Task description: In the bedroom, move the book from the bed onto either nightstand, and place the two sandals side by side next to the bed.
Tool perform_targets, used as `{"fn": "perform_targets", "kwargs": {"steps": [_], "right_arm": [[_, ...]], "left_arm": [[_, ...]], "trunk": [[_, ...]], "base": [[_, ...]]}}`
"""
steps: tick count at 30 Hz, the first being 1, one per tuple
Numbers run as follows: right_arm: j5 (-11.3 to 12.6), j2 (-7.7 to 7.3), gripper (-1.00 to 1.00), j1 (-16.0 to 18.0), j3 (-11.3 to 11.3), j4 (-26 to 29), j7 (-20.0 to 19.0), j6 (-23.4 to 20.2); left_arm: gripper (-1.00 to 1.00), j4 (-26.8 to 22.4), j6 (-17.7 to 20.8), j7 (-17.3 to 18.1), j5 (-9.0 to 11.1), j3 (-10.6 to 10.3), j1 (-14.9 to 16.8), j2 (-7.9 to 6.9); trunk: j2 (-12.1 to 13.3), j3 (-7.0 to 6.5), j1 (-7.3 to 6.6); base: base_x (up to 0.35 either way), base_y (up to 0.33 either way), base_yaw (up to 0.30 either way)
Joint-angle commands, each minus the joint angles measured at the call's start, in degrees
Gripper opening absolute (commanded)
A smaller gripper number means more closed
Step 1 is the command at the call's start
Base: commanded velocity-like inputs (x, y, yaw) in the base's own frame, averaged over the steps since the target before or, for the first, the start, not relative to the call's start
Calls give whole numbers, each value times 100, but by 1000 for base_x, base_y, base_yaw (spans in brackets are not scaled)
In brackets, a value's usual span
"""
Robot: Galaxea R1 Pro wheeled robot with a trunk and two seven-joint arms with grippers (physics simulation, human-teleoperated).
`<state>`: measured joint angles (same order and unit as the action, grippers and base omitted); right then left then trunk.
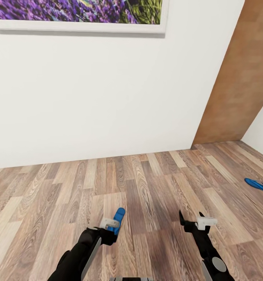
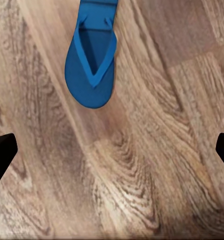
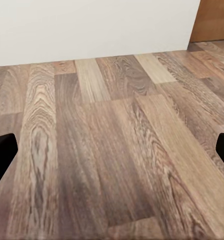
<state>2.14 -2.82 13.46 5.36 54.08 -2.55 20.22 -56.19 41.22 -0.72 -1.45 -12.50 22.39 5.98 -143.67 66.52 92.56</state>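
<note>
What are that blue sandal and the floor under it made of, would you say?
The sandal looks like soft foam or rubber: one flat, matte, bright blue piece with a thin thong strap, though a render leaves that open. The floor looks like wood planks or wood-look laminate: long boards with grain swirls in mixed brown tones and a faint sheen.

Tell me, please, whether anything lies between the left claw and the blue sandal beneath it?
Nothing visible does: the left claw hangs open over bare wood floor, with the sandal lying flat just ahead of its fingertips.

Home room, wood-plank floor (image 1: 147, 187), framed lavender picture (image 1: 79, 13)
</note>
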Motion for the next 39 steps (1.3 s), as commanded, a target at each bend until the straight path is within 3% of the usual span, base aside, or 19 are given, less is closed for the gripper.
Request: {"fn": "perform_targets", "kwargs": {"steps": [1,30,39], "right_arm": [[23,0,100,3,7,-4,-27,17],[23,0,100,5,-1,-11,-27,18],[23,0,100,6,-1,-11,-27,21]], "left_arm": [[100,-6,26,-7,-14,-7,2,0],[100,-10,26,-7,-14,-7,2,0],[100,-15,26,-9,-17,-9,2,0]], "trunk": [[-3,27,1],[-42,670,76],[-42,670,76]], "base": [[0,0,0],[0,0,0],[0,0,0]]}}
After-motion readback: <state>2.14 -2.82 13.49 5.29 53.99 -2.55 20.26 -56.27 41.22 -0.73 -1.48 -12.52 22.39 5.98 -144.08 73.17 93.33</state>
